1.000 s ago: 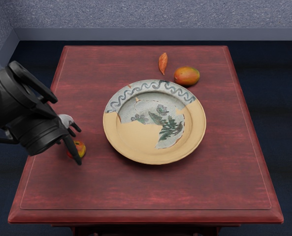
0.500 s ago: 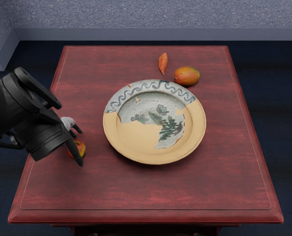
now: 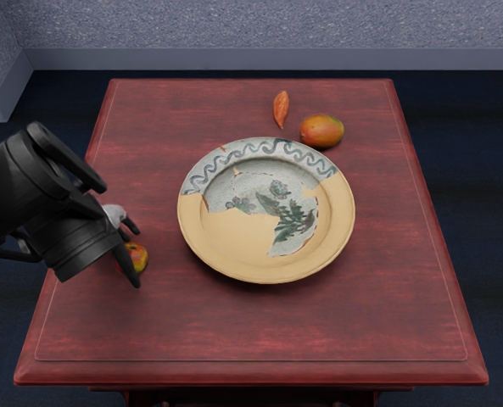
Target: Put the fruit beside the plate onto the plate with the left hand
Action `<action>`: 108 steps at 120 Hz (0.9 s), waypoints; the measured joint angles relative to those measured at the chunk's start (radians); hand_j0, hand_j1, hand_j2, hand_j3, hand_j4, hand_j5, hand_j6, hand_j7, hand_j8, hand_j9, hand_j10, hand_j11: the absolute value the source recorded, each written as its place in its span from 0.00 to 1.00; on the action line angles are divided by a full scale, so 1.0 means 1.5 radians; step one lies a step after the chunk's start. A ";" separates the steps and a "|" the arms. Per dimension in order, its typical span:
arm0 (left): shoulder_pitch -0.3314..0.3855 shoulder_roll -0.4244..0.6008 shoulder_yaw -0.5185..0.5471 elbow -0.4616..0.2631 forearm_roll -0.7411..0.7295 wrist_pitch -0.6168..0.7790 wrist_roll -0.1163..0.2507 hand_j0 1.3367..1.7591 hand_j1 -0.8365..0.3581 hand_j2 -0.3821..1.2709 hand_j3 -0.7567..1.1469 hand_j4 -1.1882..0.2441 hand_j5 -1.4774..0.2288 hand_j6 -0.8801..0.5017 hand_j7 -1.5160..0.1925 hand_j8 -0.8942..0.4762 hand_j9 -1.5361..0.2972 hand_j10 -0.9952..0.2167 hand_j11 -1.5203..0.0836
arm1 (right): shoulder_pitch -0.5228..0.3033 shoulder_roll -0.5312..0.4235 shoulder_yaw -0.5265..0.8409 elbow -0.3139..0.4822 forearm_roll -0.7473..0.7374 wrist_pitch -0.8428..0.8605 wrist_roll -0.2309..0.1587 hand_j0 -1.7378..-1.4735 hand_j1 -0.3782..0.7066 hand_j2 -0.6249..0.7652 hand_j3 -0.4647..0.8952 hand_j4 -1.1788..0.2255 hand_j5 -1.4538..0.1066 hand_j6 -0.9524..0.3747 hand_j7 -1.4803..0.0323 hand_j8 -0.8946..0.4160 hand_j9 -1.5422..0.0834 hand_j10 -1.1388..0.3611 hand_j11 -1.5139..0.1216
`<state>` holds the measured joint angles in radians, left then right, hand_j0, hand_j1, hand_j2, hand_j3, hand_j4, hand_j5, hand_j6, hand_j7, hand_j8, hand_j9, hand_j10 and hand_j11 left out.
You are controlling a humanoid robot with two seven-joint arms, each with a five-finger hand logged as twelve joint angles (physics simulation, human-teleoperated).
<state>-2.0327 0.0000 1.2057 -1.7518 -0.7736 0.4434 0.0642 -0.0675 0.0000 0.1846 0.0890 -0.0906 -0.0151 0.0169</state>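
One table [image 3: 234, 326] fills the scene: a rectangle of dark red, streaked wood with a raised lip around its edge and rounded corners. Its near stretch is bare board.

At the near left, my left hand [image 3: 88, 239], one black, hard-shelled, glossy hand on a thick jointed wrist, comes in from the left edge and hangs low over the tabletop. It sits right over and against the small fruit [image 3: 136, 255]. Whether it has actually gripped the fruit I cannot tell, as my own hand hides the contact. The fruit is one small round piece, red blending to yellow, smooth-skinned. It rests on the wood left of the plate, near it but apart from its rim, and not on it.

In the middle stands one plate [image 3: 234, 261], round and shallow with a wide flat rim. Its near half is plain matte tan. The far half and part of the well carry a pale, patchy glaze with a blue wavy band along the rim and a green leaf motif at the centre.

Beyond the plate, on the far right, lies one oval mango [image 3: 321, 131], smooth, orange with a red blush, just past the rim. Left of it and slightly farther lies one slim, pointed orange-red pepper [image 3: 281, 108]. That makes three pieces of produce in all.
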 joint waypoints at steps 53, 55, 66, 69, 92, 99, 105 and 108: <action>0.006 0.000 0.001 0.004 0.001 -0.076 0.001 0.76 0.43 0.34 0.40 0.42 0.43 0.78 0.21 0.33 0.40 0.32 0.45 | 0.000 0.000 0.000 0.000 0.000 0.000 0.000 0.30 0.03 0.45 0.34 0.84 0.93 0.72 0.98 0.68 0.95 0.76 0.93; 0.006 0.000 0.001 0.004 0.001 -0.083 0.001 0.76 0.43 0.35 0.40 0.42 0.42 0.83 0.17 0.33 0.39 0.30 0.43 | 0.000 0.000 0.000 0.000 0.000 0.000 0.000 0.30 0.03 0.45 0.34 0.84 0.93 0.72 0.98 0.68 0.95 0.76 0.93; -0.002 0.000 0.002 0.005 -0.003 -0.112 0.005 0.75 0.45 0.40 0.40 0.39 0.36 0.93 0.12 0.32 0.32 0.23 0.36 | 0.000 0.000 0.000 0.000 0.000 0.000 0.000 0.30 0.03 0.45 0.34 0.84 0.93 0.72 0.98 0.68 0.95 0.76 0.93; -0.006 0.000 0.002 0.005 -0.003 -0.118 0.006 0.75 0.46 0.42 0.40 0.38 0.35 0.90 0.14 0.31 0.31 0.22 0.34 | 0.000 0.000 0.000 0.000 0.000 0.000 0.000 0.30 0.03 0.45 0.34 0.84 0.93 0.72 0.98 0.68 0.95 0.76 0.93; -0.060 0.000 0.006 0.003 -0.002 -0.146 0.010 0.74 0.38 0.51 0.40 0.42 0.26 0.47 0.18 0.38 0.24 0.16 0.27 | 0.000 0.000 0.000 0.000 0.000 0.000 0.000 0.30 0.03 0.45 0.34 0.84 0.93 0.72 0.98 0.68 0.95 0.76 0.93; -0.086 0.000 0.012 0.001 -0.003 -0.151 0.025 0.74 0.38 0.52 0.40 0.43 0.24 0.47 0.19 0.39 0.23 0.15 0.26 | 0.000 0.000 0.000 0.000 0.000 0.000 0.000 0.30 0.03 0.45 0.34 0.84 0.93 0.72 0.98 0.68 0.95 0.76 0.93; -0.106 0.000 0.016 0.000 -0.004 -0.152 0.032 0.74 0.38 0.53 0.40 0.43 0.24 0.47 0.19 0.40 0.22 0.14 0.25 | 0.000 0.000 0.000 0.000 0.000 0.000 0.000 0.30 0.03 0.45 0.34 0.84 0.93 0.72 0.98 0.68 0.95 0.76 0.93; -0.112 0.000 0.018 -0.001 -0.004 -0.153 0.034 0.74 0.38 0.52 0.40 0.43 0.24 0.46 0.19 0.40 0.22 0.14 0.24 | 0.000 0.000 0.000 0.000 0.000 0.000 0.000 0.30 0.03 0.45 0.34 0.84 0.93 0.72 0.98 0.68 0.95 0.76 0.93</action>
<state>-2.2015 0.0000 1.2333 -1.7531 -0.7802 0.2135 0.1156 -0.0676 0.0000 0.1846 0.0890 -0.0905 -0.0147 0.0169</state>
